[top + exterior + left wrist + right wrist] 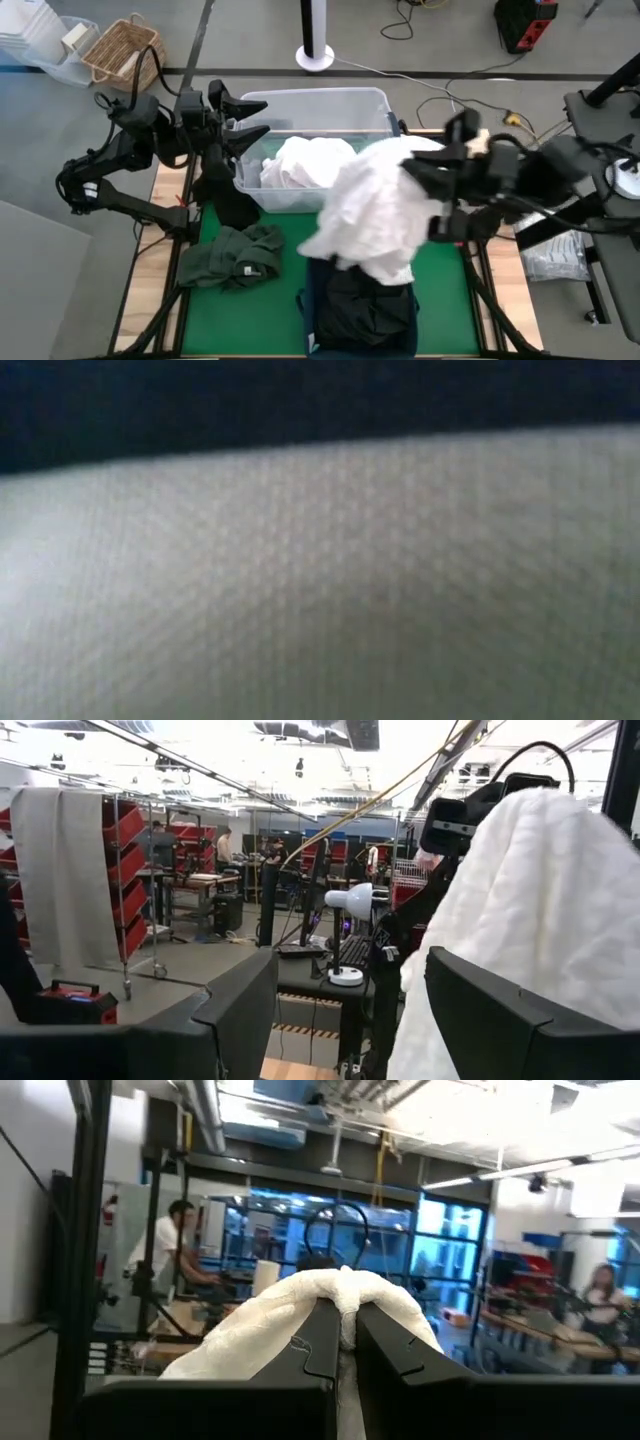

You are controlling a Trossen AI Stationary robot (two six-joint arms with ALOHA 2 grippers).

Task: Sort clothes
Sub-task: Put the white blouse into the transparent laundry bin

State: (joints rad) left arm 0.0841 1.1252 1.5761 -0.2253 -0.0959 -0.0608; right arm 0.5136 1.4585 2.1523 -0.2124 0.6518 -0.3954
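Note:
My right gripper is shut on a white garment and holds it up over the table's middle, above the navy bin, which has black clothes in it. More white clothes lie in the clear tub. A dark green garment lies crumpled on the green mat. My left gripper is open and holds nothing; it hovers at the tub's left end. In the left wrist view its gripper faces the hanging white garment. A blurred grey woven surface fills most of the low view. My right gripper pinches a bunched fold of the white garment between its two fingers. The cloth humps over the fingertips and falls away on both sides. The garment hangs below the gripper, lifted clear; its lower part hangs over the navy bin.
Beyond the table's far left corner sit a wicker basket and white bins. A plastic bag lies at the table's right edge. A white pole base and cables are on the floor behind. People stand in the room beyond.

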